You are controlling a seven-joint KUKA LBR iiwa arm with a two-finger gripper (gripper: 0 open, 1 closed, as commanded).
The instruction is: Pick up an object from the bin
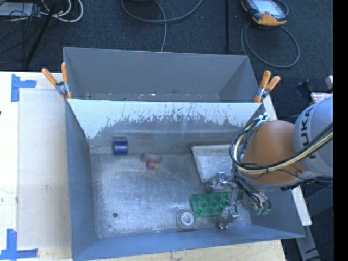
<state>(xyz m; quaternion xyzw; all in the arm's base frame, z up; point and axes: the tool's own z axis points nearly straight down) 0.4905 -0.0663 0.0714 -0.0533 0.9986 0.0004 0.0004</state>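
You were looking down on the grey metal bin (163,80), its floor mostly bare, and the arm (274,148) with its orange cover and looped cables reached over the right wall, low towards the near right corner. There the hand (223,201) sat at the right end of the flat green studded plastic plate (205,204). Its two metal fingers (219,181) stood apart, one at the plate's far edge and one at its near edge. The plate lay flat on the bin floor between them, and as far as you could judge it was not yet clamped. That straddle suited a thin, stiff piece: gripping across its narrow width looked the surest way to lift it. Just left of the plate lay the small silvery tape ring (186,218), close enough to be nudged. The pinkish-brown lump (152,160) and the little blue cylinder (119,145) lay well apart from the hand, near the back wall.
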